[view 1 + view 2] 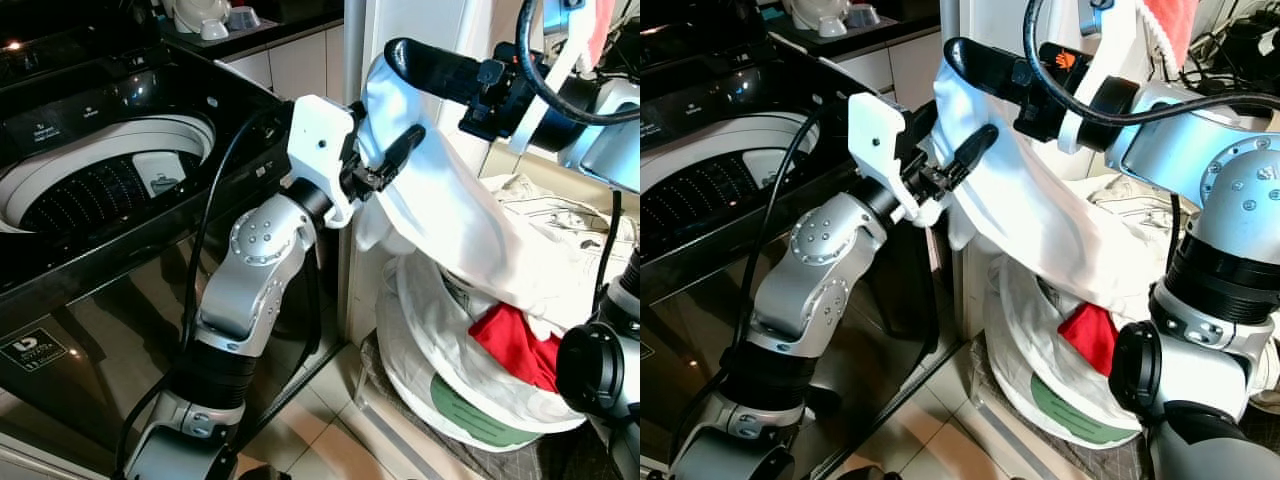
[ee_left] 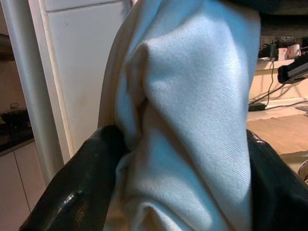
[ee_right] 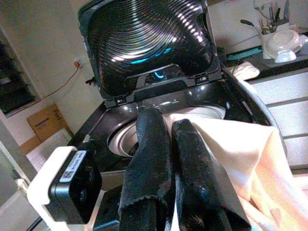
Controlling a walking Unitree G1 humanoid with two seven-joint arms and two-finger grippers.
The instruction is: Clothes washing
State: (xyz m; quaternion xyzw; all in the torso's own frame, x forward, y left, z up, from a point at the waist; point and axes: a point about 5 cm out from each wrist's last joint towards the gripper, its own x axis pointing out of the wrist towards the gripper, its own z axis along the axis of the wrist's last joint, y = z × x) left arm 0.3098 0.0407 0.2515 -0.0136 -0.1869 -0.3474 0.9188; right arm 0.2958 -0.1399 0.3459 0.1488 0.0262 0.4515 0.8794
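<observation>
The tiled floor [image 1: 320, 415] carries a black top-loading washing machine [image 1: 110, 230]. Just beside it stands a white laundry basket [image 1: 440, 400] heaped with clothes [image 1: 515, 340].

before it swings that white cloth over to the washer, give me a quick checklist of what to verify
1. Left gripper hold on the white cloth: not ok, fingers open on either side of it.
2. Right gripper hold on the cloth: ok, top edge pinched between its fingers.
3. Washer lid: ok, raised open.
4. Washer drum: ok, opening unobstructed; whether laundry lies deeper inside, cannot tell.
5. Cloth free of the laundry basket: not ok, its lower end hangs into the pile by the red garment.
6. Cables near the cloth: cannot tell if they would snag.
</observation>
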